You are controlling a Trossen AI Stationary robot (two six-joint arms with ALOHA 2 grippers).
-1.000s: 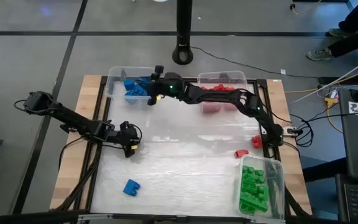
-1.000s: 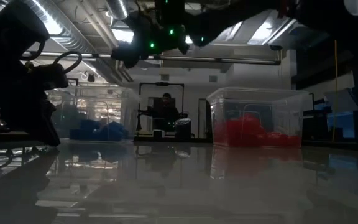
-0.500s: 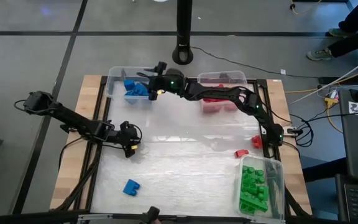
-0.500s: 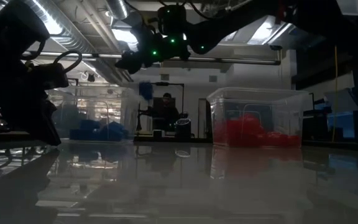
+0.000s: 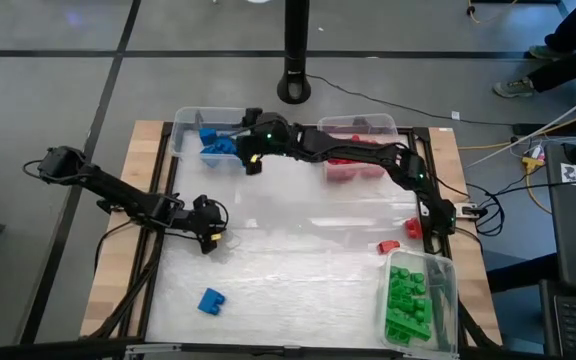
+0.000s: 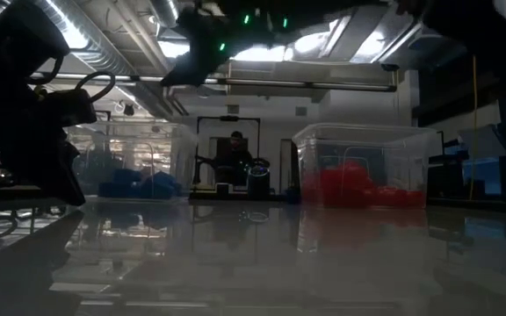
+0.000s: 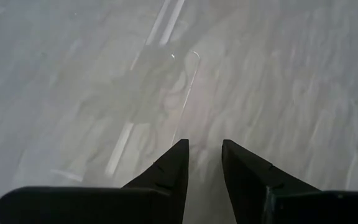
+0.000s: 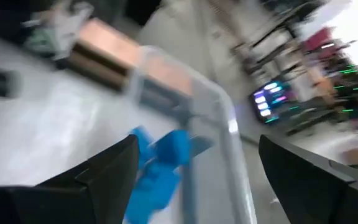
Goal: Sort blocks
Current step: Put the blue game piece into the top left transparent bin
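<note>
I'm holding the right gripper (image 5: 249,160), fingers apart and empty, over the clear plastic bin (image 5: 182,122) of blue studded bricks (image 5: 218,143) at the worktop's far edge. Red bricks (image 5: 343,170) are sitting in the neighbouring clear bin (image 5: 373,123), green bricks (image 5: 406,300) in the near-right corner bin (image 5: 446,290). The left gripper (image 7: 204,168) is waiting with fingers slightly apart, empty.

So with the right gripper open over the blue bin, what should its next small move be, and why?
Probably pull the right gripper back from the blue bin toward the two red blocks near the green bin. Its fingers are spread and empty, blue blocks lie in the bin below, and the left gripper waits mid-table.
</note>
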